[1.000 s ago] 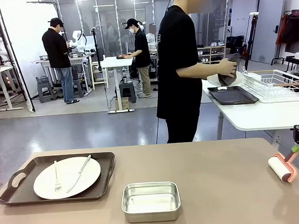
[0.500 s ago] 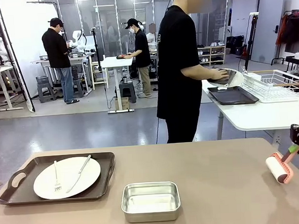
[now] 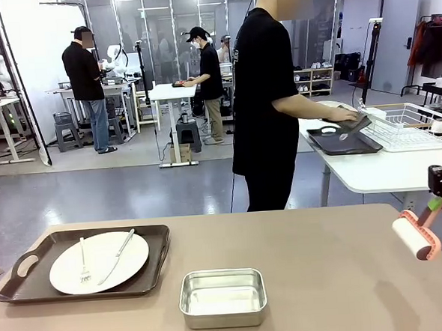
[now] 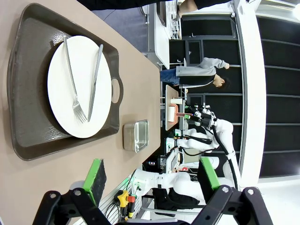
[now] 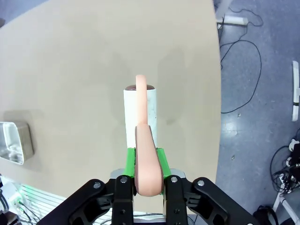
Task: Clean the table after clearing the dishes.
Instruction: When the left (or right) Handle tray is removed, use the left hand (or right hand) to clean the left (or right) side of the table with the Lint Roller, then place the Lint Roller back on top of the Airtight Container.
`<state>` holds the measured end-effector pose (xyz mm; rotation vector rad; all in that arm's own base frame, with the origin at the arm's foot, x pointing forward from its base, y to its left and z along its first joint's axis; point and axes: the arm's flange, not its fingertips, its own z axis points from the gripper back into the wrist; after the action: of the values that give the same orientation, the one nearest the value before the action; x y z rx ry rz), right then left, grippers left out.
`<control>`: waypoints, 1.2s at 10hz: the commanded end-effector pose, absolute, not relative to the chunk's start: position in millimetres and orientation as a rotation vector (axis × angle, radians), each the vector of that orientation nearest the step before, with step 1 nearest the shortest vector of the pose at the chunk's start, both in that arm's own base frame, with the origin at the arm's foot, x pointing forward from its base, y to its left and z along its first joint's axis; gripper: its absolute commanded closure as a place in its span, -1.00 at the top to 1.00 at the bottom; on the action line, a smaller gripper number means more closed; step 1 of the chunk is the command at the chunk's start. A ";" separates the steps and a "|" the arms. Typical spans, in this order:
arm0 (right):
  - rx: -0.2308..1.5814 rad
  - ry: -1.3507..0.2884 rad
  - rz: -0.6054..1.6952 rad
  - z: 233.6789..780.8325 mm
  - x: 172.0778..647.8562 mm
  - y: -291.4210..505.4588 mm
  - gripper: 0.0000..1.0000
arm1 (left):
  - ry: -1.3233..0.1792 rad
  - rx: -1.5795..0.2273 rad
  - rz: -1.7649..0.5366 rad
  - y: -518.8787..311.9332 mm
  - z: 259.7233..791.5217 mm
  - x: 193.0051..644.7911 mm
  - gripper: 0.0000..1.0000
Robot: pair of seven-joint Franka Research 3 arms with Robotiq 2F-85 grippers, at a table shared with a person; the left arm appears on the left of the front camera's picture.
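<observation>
At the right end of the big beige-brown bench (image 3: 325,279), your right gripper (image 3: 436,205) had its jaws clamped tight on the pink handle of a white lint roller (image 3: 414,238). From the right wrist camera you could see the green pads squeezing that handle from both sides, with the white roll pointing out over the bench top. The roll wasn't touching the surface but was held well above it.

Your left gripper (image 4: 152,176) had its jaws spread wide with nothing between them, hanging over the bench's left end.

Over on the left of the bench sat the round white plate (image 3: 99,261) on a dark brown handled tray (image 3: 154,241), with a metal fork (image 3: 83,262) and a metal knife (image 3: 118,256) lying on it, a little apart. The shiny rectangular steel pan (image 3: 223,297) sat near the front edge, just right of the tray and apart from it.

Behind the bench, the person in black had a hand (image 3: 345,116) over another dark tray (image 3: 347,144) on the white-topped table (image 3: 386,172).
</observation>
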<state>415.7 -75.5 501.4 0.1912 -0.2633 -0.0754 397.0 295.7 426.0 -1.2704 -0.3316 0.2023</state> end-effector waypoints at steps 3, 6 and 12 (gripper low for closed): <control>0.182 -0.263 -0.057 504.3 416.5 -62.2 -0.58 | -0.331 -1.276 0.189 297.1 427.0 393.4 1.00; 0.182 -0.263 -0.057 504.3 416.5 -62.2 -0.58 | -0.331 -1.276 0.189 297.1 427.0 393.4 1.00; 0.182 -0.263 -0.057 504.3 416.5 -62.2 -0.58 | -0.331 -1.276 0.189 297.1 427.0 393.4 1.00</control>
<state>417.6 -63.0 502.5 0.1927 -0.2578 -0.0698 397.1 295.6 426.0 -1.2704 -0.3315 0.2022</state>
